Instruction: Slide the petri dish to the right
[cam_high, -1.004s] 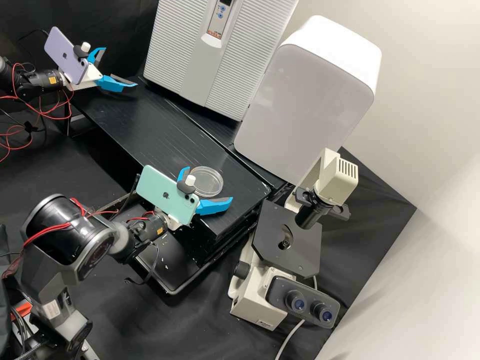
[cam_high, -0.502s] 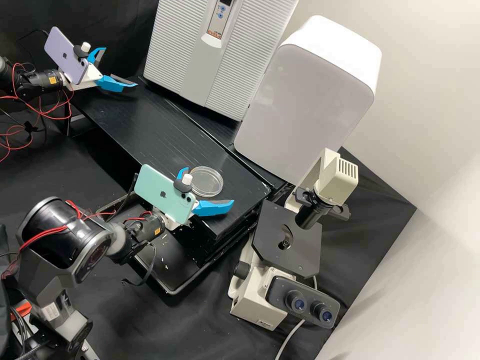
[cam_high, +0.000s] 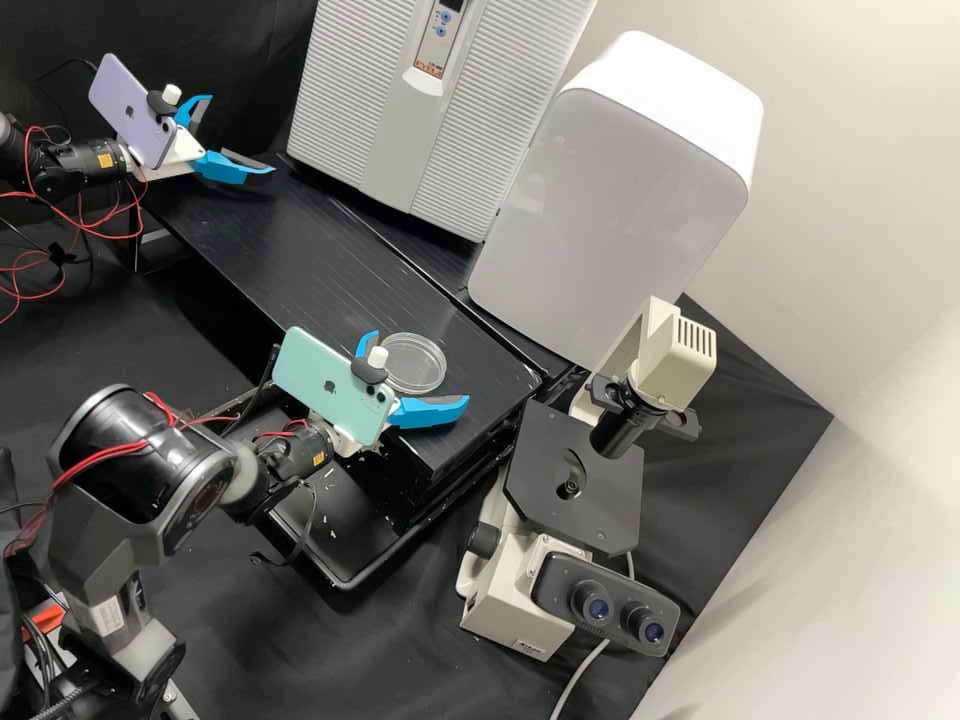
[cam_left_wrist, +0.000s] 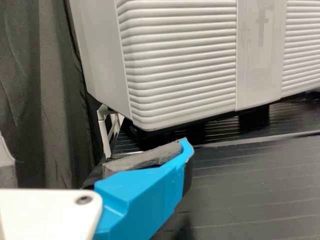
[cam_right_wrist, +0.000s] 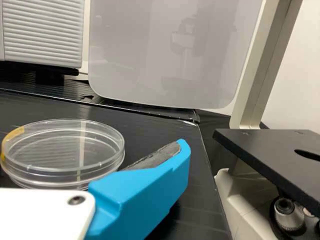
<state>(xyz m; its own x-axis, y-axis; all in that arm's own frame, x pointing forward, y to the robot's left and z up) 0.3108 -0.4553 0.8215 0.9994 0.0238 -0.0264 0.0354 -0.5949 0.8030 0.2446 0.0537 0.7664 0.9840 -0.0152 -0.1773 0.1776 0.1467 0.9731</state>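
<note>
A clear round petri dish (cam_high: 412, 362) lies flat near the right end of the black bench slab (cam_high: 290, 260). My right gripper (cam_high: 418, 371) is open at the dish, with one blue finger (cam_high: 366, 345) at its left rim and the other (cam_high: 432, 410) along its near side. In the right wrist view the dish (cam_right_wrist: 62, 150) lies just beside my blue finger (cam_right_wrist: 150, 182). My left gripper (cam_high: 240, 135) hangs open over the slab's far left end, well away from the dish. Its blue finger (cam_left_wrist: 145, 195) is just above the slab, close to the ribbed cabinet.
A white ribbed cabinet (cam_high: 430, 100) and a smooth white box (cam_high: 620, 190) stand behind the slab. A microscope (cam_high: 590, 480) with its black stage (cam_right_wrist: 270, 150) sits just past the slab's right end. Red wires (cam_high: 40, 200) trail at the left.
My right gripper has shifted only slightly around the dish. The dish and the left arm have kept their places.
</note>
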